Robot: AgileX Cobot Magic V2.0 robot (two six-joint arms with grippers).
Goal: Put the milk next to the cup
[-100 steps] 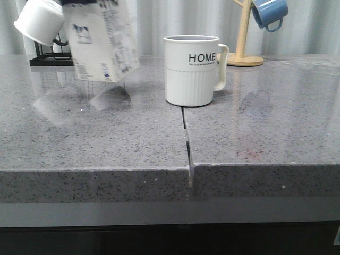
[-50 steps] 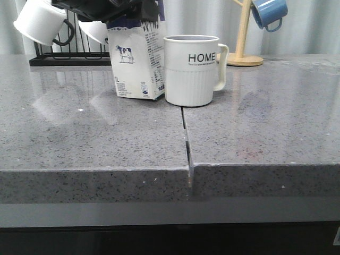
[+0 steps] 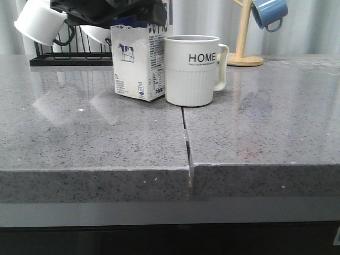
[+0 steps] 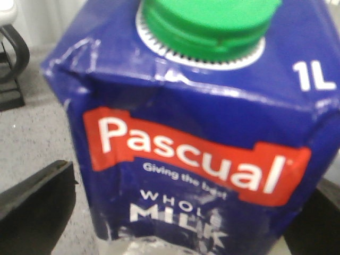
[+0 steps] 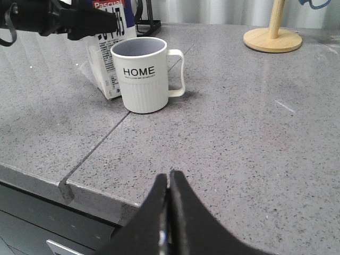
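Note:
The milk (image 3: 137,61), a white carton with a blue top and a cow picture, stands upright on the grey counter. It is just left of the cup (image 3: 192,70) and slightly behind it, very close or touching. The cup is a white ribbed "HOME" mug with its handle to the right. My left gripper (image 3: 133,15) is over the carton's top, its black fingers (image 4: 37,202) on either side of the blue band (image 4: 202,154). It is open and has let go of the milk. My right gripper (image 5: 169,178) is shut and empty above the counter's front edge, well in front of the cup (image 5: 142,74).
A black rack (image 3: 53,59) with small white mugs (image 3: 37,21) stands at the back left. A wooden mug tree (image 3: 243,53) with a blue mug (image 3: 270,13) stands at the back right. A seam (image 3: 186,138) runs from under the cup to the counter's front edge.
Earlier the milk hung tilted in the air at the left. It moved right and came down upright beside the cup, and has hardly shifted in the last half second.

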